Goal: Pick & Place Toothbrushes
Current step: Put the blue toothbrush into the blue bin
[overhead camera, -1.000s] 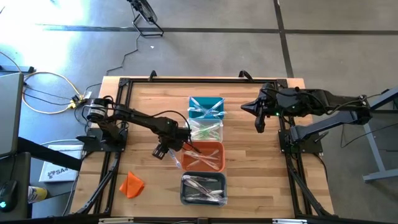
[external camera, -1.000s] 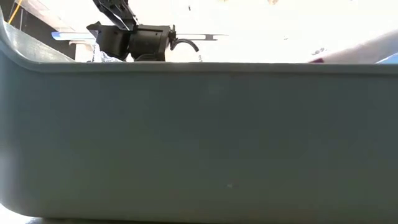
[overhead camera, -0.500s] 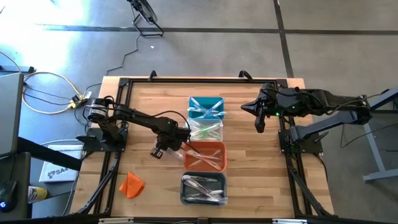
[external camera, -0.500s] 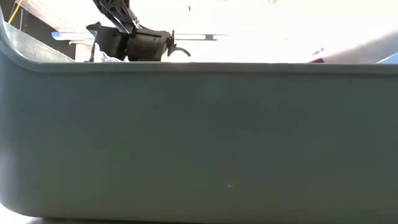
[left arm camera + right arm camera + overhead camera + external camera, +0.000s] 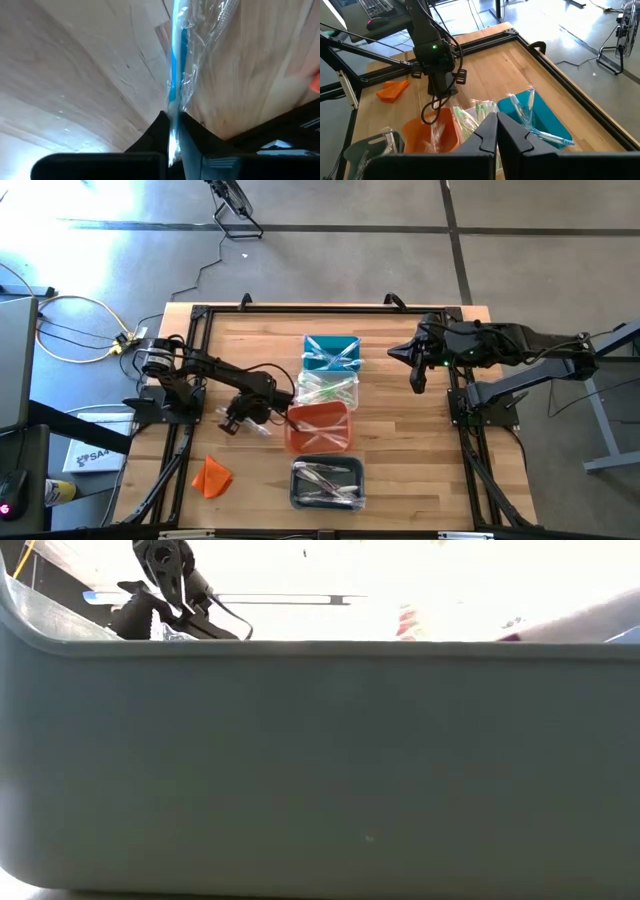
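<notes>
My left gripper (image 5: 258, 425) stands left of the orange bin (image 5: 320, 427), pointing steeply down, shut on a blue toothbrush in a clear wrapper (image 5: 175, 75). The same gripper (image 5: 440, 92) shows in the right wrist view and, above the grey wall, in the low view (image 5: 165, 600). More toothbrushes lie in the teal bin (image 5: 330, 352), the clear bin (image 5: 328, 388), the orange bin and the grey bin (image 5: 327, 483). My right gripper (image 5: 416, 385) hangs shut and holding nothing above the table's far right. My left gripper pinches one end of the wrapped toothbrush (image 5: 173, 116) between its two fingers, coming from above at a slant. The fingers lie along the toothbrush, which runs on past them low over the wooden table (image 5: 90, 75). Whether its free end touches the wood I cannot tell.
An orange cloth lump (image 5: 212, 477) lies near the table's front left. The four bins stand in a row down the middle. A black frame (image 5: 200, 315) runs around the table. The grey bin's wall (image 5: 320, 770) fills the low view.
My left gripper has drawn back from the orange bin toward the table's left edge and turned somewhat. The wrapped toothbrush has gone left with it. The orange bin has shifted a little toward the left and sits askew.
</notes>
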`<act>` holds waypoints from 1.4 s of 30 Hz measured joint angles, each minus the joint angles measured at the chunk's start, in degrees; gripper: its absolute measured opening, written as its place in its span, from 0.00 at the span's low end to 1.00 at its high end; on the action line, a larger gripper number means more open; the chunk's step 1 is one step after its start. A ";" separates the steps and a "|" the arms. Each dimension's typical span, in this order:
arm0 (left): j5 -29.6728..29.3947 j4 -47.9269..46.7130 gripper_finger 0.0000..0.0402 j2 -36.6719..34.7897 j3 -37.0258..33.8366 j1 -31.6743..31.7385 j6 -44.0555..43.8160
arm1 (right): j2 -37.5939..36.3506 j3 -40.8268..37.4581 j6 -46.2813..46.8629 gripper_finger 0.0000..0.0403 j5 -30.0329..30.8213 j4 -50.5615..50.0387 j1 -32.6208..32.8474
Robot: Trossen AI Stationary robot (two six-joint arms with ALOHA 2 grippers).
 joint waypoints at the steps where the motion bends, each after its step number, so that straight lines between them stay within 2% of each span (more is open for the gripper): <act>1: 0.00 -0.24 0.04 0.00 0.00 0.00 0.00 | 0.00 0.00 0.00 0.01 -0.01 -0.01 0.00; 24: -1.14 2.84 0.04 -0.11 0.78 0.00 -2.80 | 0.00 0.00 -0.45 0.01 0.00 -0.01 -0.02; 36: -2.38 0.06 0.05 -0.11 11.95 0.02 -0.06 | 0.00 -0.56 -0.43 0.01 -0.01 -0.02 -0.02; 42: -2.39 -6.27 0.05 -0.11 17.53 0.02 -0.02 | 0.02 -2.42 0.12 0.01 -0.12 0.03 -0.02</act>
